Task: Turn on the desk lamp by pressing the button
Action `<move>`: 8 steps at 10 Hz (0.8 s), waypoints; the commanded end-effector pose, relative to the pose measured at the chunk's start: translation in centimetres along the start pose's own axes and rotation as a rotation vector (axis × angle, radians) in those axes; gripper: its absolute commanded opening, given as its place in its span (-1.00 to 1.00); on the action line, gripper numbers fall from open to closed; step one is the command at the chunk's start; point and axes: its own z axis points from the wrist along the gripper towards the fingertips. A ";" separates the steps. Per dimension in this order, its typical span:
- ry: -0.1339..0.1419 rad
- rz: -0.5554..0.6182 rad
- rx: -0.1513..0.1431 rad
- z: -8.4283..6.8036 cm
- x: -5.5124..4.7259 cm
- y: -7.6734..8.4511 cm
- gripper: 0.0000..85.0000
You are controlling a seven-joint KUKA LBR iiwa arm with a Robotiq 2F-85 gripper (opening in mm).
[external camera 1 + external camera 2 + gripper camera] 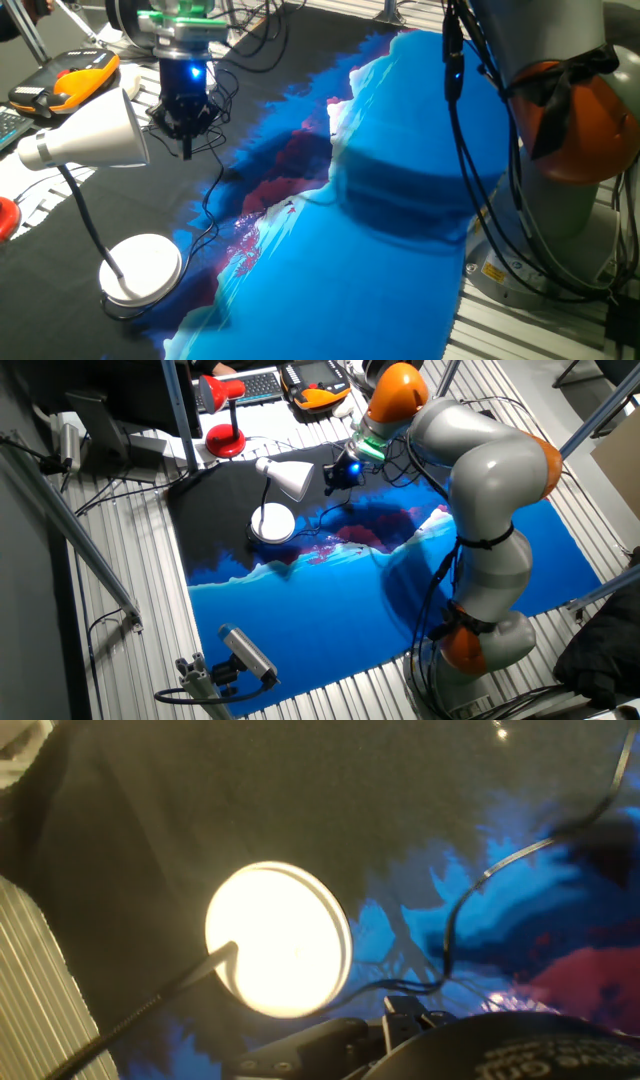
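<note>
Desk lamp (95,140) stands on its round base (140,268) below the raised hand (186,128), apparently positioned to descend and press; fingers shut, nothing visibly held.

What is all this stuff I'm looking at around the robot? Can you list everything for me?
desk lamp: one, white cone shade, thin dark neck, round white base on the cloth; base glares bright in the hand view.
cloth: one, black and blue with red patches, covering the table.
cable: one, thin, dark, trailing across the cloth from the base.
red lamp: one, behind the cloth's far edge.
orange and black handheld unit: one, at the far edge of the table.
keyboard: one, dark, beside the red lamp.
arm: one, grey with orange joints.
gripper: one, black, blue light above it, raised beside the shade.
</note>
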 end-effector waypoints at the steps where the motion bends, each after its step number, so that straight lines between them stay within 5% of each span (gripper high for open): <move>1: -0.010 0.004 -0.004 0.7 0.1 0.2 -1.00; 5: -0.018 0.013 -0.005 2.9 -0.1 1.0 -1.00; 8: 0.000 0.028 -0.011 3.0 -0.2 0.9 -1.00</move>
